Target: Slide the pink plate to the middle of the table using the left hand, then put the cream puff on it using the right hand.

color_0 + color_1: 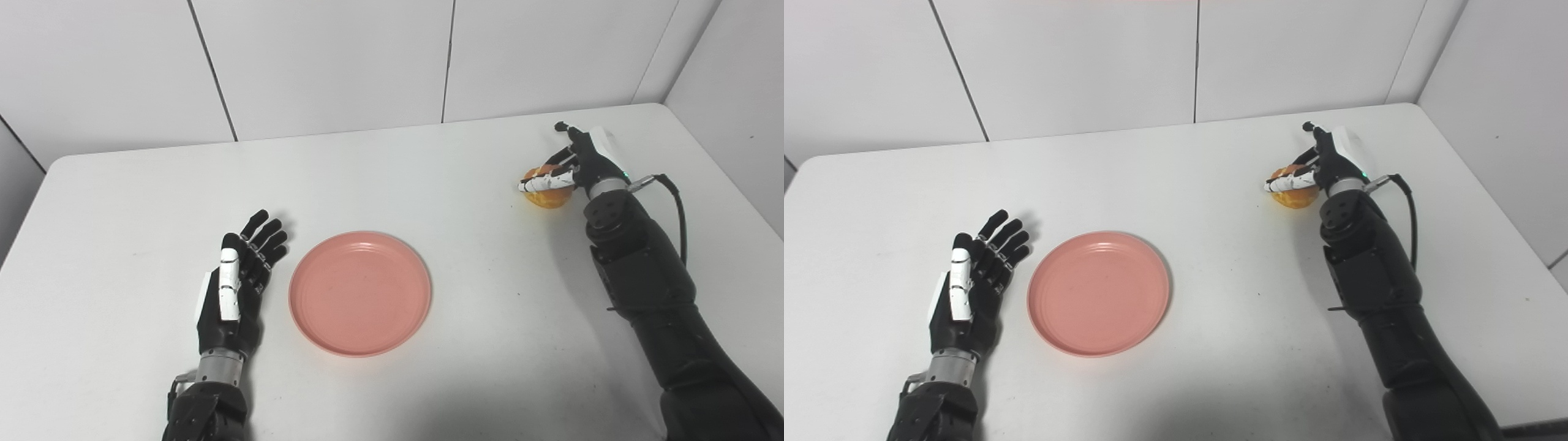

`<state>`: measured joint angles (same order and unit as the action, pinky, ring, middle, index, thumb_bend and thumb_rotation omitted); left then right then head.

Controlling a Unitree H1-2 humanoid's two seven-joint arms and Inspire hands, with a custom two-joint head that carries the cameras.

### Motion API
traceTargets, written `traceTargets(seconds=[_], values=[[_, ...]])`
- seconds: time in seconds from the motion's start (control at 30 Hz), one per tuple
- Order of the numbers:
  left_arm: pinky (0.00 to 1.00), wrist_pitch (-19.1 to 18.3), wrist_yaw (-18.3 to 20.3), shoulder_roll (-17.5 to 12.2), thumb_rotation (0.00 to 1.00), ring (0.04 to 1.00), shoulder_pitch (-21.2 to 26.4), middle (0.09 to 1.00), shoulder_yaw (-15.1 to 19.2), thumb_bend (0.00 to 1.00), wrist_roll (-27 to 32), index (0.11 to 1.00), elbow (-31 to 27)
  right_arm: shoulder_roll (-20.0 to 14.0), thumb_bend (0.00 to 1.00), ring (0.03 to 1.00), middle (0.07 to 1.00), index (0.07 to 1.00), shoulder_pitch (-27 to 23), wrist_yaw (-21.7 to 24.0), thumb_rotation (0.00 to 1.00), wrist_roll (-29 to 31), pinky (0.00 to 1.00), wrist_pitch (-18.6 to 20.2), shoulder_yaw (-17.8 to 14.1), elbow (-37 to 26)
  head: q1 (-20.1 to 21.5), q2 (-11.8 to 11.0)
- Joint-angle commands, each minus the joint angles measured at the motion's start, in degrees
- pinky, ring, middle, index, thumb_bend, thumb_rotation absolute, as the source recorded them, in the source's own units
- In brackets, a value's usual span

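Now, line by line:
Pink plate [360,293]: near the middle of the white table [429,184], empty, flat on its base.
Left hand [236,288]: flat, fingers spread, holding nothing — just beside the plate's left rim, not touching.
Right hand [566,168]: far right, fingers curled round the cream puff [548,197], seemingly low on the table.
Handling: probably light, soft, easily crushed — grip the sides gently, no squeeze.
Plate: stiff, likely slick.

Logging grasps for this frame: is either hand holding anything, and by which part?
The right hand is closed over the top of the golden cream puff. The left hand holds nothing.
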<state>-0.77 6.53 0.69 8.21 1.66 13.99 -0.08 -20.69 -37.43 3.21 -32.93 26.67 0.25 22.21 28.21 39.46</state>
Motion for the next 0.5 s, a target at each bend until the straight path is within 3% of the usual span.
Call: traceTargets(seconds=[0.0,0.07,0.1,0.13,0.2,0.33,0.47], values=[[0.88,1.39,0.46,-0.33,1.00,0.851,0.70,0.848,-0.12,0.54,-0.41,0.828,-0.87,-0.42,0.57,0.332,0.476,0.834,-2.90,1.24,0.00,-3.05,0.25,0.25,-1.44,-0.64,-0.07,0.06],[0.87,1.28,0.42,-0.33,1.00,0.847,0.75,0.844,-0.11,0.54,-0.55,0.823,-0.94,-0.39,0.56,0.336,0.477,0.827,-2.84,2.34,0.00,-4.83,0.25,0.24,-1.89,-0.78,-0.05,0.34],[0.87,1.40,0.47,-0.34,1.00,0.851,0.77,0.850,-0.13,0.54,-0.65,0.829,-0.92,-0.59,0.57,0.547,0.590,0.809,-2.75,2.88,0.00,-5.69,0.34,0.24,-1.79,-0.92,-0.05,0.34],[0.87,1.54,0.51,-0.32,1.00,0.851,0.81,0.852,-0.13,0.54,-0.72,0.831,-0.86,-0.70,0.58,0.667,0.728,0.797,-2.71,3.41,0.00,-6.50,0.40,0.25,-1.81,-0.98,-0.13,0.34],[0.87,1.59,0.48,-0.27,1.00,0.851,0.86,0.852,-0.14,0.54,-0.89,0.831,-0.82,-0.77,0.55,0.717,0.782,0.784,-2.60,4.44,0.00,-7.64,0.43,0.25,-2.19,-1.14,-0.13,0.34],[0.86,1.17,0.29,-0.21,1.00,0.848,0.83,0.849,-0.19,0.54,-1.16,0.829,-1.15,-0.35,0.44,0.718,0.811,0.776,-2.44,5.83,0.00,-9.61,0.43,0.25,-3.30,-1.46,-0.21,0.46],[0.86,1.61,0.38,-0.22,1.00,0.850,0.89,0.851,-0.28,0.54,-1.35,0.831,-0.84,-0.74,0.43,0.660,0.740,0.689,-1.55,1.53,0.00,-10.04,0.43,-0.01,-1.53,-2.83,-0.32,0.48]])
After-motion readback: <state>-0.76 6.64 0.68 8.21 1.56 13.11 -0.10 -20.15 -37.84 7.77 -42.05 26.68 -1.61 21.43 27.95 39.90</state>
